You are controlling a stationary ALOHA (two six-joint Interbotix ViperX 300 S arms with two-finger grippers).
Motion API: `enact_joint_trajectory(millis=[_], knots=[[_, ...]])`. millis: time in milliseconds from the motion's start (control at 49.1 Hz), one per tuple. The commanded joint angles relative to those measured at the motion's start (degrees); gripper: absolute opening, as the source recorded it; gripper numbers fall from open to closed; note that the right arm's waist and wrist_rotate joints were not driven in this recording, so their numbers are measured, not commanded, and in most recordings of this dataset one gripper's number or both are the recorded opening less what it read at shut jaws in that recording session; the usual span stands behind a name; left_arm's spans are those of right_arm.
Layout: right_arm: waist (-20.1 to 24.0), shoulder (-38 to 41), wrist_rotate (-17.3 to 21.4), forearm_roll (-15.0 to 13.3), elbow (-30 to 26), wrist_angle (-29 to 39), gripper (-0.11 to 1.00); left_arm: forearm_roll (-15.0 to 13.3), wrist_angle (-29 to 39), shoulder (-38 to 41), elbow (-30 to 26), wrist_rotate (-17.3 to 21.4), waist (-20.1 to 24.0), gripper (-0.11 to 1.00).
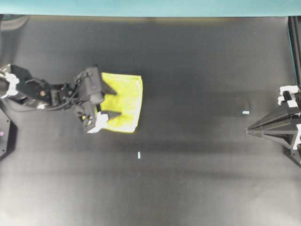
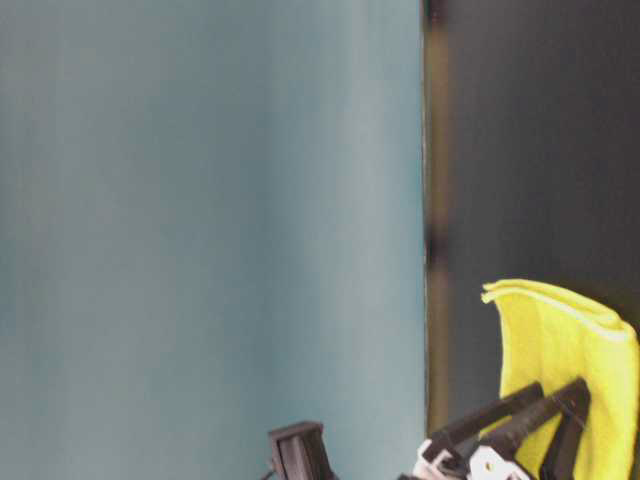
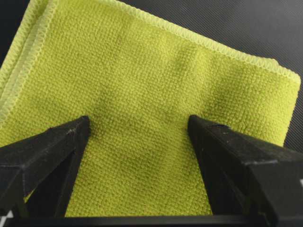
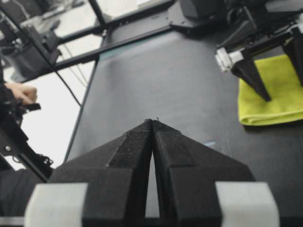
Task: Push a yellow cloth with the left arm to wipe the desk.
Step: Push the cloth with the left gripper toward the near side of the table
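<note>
The yellow cloth (image 1: 128, 101) lies flat and folded on the black desk (image 1: 188, 179), left of the middle. My left gripper (image 1: 118, 102) is open, and its two fingertips rest on the cloth's left half, well apart. In the left wrist view the cloth (image 3: 151, 80) fills the frame, with the gripper (image 3: 137, 125) straddling its weave and nothing between the jaws. The cloth also shows in the table-level view (image 2: 570, 350) and the right wrist view (image 4: 277, 94). My right gripper (image 1: 249, 128) is shut and empty at the right edge, also seen in its own wrist view (image 4: 152, 121).
A teal strip (image 1: 150, 7) runs along the desk's far edge. Two small white tape marks lie on the desk, one (image 1: 245, 112) near the right gripper and one (image 1: 139, 155) in front of the cloth. A black frame (image 1: 295, 47) stands at the right edge.
</note>
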Motion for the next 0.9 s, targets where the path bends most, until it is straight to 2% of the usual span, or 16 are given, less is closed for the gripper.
enact_joint_trajectory(millis=[0,326,876], knots=[[0.00,0.26,0.00,0.00,-0.79,-0.26,0.00,0.18,-0.26,-0.88,0.97,0.09,-1.76,0.82],[0.00,0.26,0.09,0.09,-0.79,-0.26,0.00,0.26,-0.18,-1.93,4.31,0.18,-7.29,0.82],[0.00,0.26,0.09,0.62,-0.88,-0.44,0.00,0.18,0.26,-5.98,6.59,-0.26,-20.92,0.82]])
